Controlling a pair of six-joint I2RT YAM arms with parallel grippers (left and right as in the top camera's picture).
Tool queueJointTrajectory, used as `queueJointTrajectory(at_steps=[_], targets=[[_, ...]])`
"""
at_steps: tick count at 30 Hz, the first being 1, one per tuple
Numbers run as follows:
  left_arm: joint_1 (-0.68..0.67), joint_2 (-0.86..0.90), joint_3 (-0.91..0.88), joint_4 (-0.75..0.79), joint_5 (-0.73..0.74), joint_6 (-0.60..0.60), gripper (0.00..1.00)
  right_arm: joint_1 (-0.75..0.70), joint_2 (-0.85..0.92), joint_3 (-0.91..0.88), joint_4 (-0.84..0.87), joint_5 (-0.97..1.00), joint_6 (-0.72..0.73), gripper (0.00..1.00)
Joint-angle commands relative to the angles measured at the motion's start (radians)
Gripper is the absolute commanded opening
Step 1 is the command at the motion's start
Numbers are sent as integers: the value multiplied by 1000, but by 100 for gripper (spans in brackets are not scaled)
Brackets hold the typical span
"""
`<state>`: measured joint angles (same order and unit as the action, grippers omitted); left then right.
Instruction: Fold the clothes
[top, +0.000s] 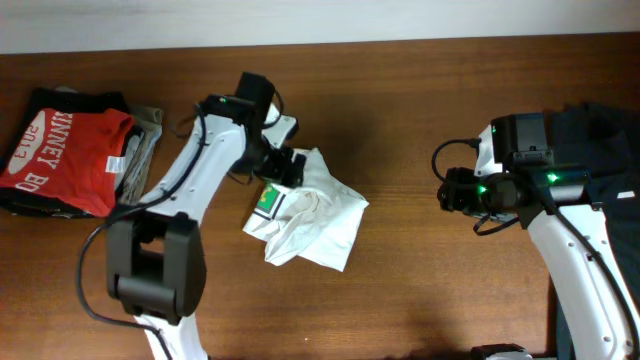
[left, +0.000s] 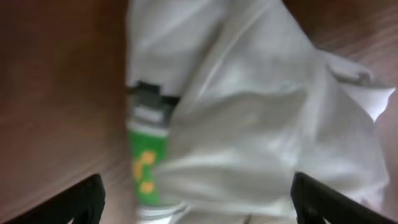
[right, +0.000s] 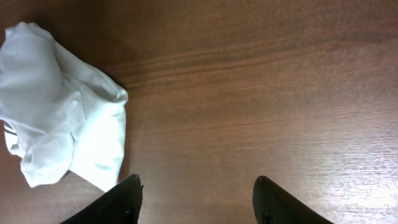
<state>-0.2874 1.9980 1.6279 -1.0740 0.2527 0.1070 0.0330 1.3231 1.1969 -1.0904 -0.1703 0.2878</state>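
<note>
A red shirt with white lettering lies at the far left of the brown wooden table. The left gripper, fingers spread wide and gripping nothing, hovers over the crumpled white short-sleeved shirt near the centre. Well apart to the right, the right gripper is also spread open and empty.

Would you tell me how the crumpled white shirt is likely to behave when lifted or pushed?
Probably floppy: the white shirt lies crumpled in soft folds, so it should sag from any pinch. Likely light, as the fabric looks thin. A push would probably bunch it rather than slide it.
</note>
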Motion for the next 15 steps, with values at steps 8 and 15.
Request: queueJointTrajectory(at_steps=[8, 15], targets=[[-132, 40, 36, 18, 463, 46, 1, -7, -13, 15, 2, -5, -3, 61], [-305, 40, 79, -14, 246, 37, 55, -7, -13, 15, 2, -6, -3, 62]])
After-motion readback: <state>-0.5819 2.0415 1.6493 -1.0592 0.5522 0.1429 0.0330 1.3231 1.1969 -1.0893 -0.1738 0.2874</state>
